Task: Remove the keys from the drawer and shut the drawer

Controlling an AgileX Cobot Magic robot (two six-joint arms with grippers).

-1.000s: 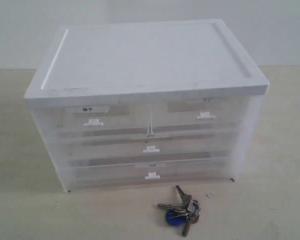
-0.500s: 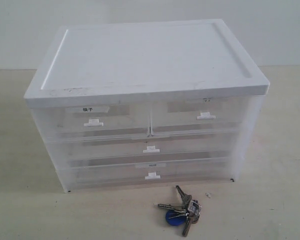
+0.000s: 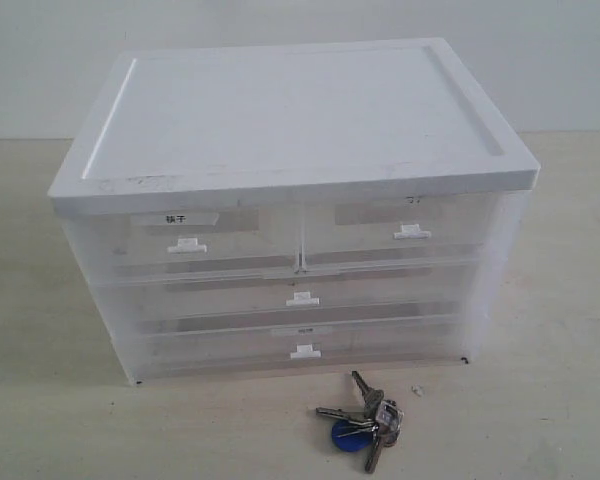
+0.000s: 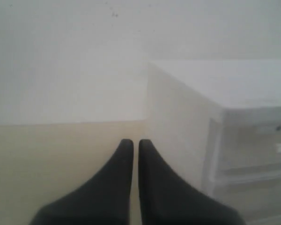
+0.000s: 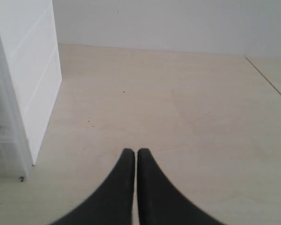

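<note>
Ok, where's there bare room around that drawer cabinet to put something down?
The cabinet has a bare flat top. The table is free left of the cabinet, in front of it left of the keys, and to its right. Only the spot under the keys is taken.

The drawer cabinet [image 3: 290, 130] fills the middle of the table [image 3: 40, 420] and is the one large obstacle. All its fronts sit flush, including the drawer [image 3: 400, 235] at 1 o'clock on the front face, so nothing juts into the strip before it. At the cabinet's 5 o'clock the keys [image 3: 365, 425] lie on that strip, near the front but apart from it. Bare table runs wide at 3 and 9 o'clock. At 12 o'clock the wall [image 3: 560, 60] stands behind. The left gripper [image 4: 131, 145] and right gripper [image 5: 131, 152], jaws pressed together, face bare table beside the cabinet's side panels.
</note>
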